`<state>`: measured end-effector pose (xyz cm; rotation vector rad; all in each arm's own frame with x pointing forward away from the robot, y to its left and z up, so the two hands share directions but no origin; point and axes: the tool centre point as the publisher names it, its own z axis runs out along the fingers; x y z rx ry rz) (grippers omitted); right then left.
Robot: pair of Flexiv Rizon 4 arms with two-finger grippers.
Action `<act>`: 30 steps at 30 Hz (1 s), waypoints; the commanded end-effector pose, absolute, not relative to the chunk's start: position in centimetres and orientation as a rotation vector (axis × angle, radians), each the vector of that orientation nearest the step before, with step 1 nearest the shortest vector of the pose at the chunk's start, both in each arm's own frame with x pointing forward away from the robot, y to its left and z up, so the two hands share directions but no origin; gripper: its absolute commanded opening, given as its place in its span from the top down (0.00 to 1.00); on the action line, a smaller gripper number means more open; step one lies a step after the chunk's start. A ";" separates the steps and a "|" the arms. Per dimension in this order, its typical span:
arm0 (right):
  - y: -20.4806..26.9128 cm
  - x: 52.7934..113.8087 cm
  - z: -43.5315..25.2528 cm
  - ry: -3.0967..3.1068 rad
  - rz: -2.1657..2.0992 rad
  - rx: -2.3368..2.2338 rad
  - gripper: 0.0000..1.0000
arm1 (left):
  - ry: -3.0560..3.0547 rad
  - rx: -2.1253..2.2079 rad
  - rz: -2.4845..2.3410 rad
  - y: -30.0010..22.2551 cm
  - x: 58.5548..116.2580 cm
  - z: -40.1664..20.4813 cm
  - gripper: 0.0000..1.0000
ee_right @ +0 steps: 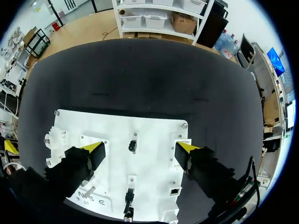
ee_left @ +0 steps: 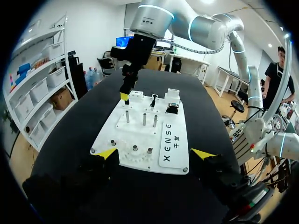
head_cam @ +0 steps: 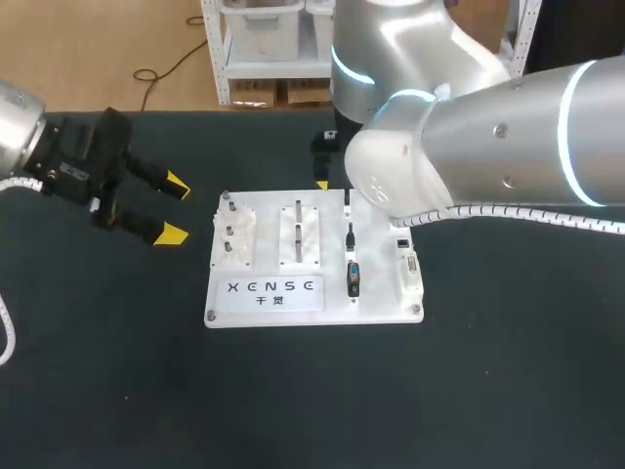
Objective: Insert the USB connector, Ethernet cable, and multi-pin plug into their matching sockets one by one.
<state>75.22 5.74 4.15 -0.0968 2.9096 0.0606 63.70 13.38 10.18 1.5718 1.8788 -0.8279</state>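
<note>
The white socket board (head_cam: 376,288) lies mid-table. A black connector (head_cam: 353,278) stands in its right half, with a thinner black plug (head_cam: 349,235) just behind it. White sockets (head_cam: 407,262) line the board's right edge. My right gripper (ee_right: 140,147) hangs open above the board's far part (ee_right: 154,130), nothing between its fingers; a small black part (ee_right: 132,145) lies on the board below them. In the head view the arm hides most of it, apart from one yellow tip (head_cam: 321,184). My left gripper (head_cam: 174,208) is open, left of the board and off it, empty (ee_left: 154,154).
Metal pegs (head_cam: 298,220) stand in the board's middle, and clear round fixtures (head_cam: 234,230) in its left part. A printed label (head_cam: 273,288) covers the near edge. Dark table cloth (head_cam: 312,391) surrounds the board. My right arm's bulk (head_cam: 488,127) hangs over the far right.
</note>
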 end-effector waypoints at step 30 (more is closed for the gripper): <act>6.4 75.1 2.5 3.005 0.074 0.046 0.12 | 1.874 1.569 -0.826 13.4 63.6 10.1 0.00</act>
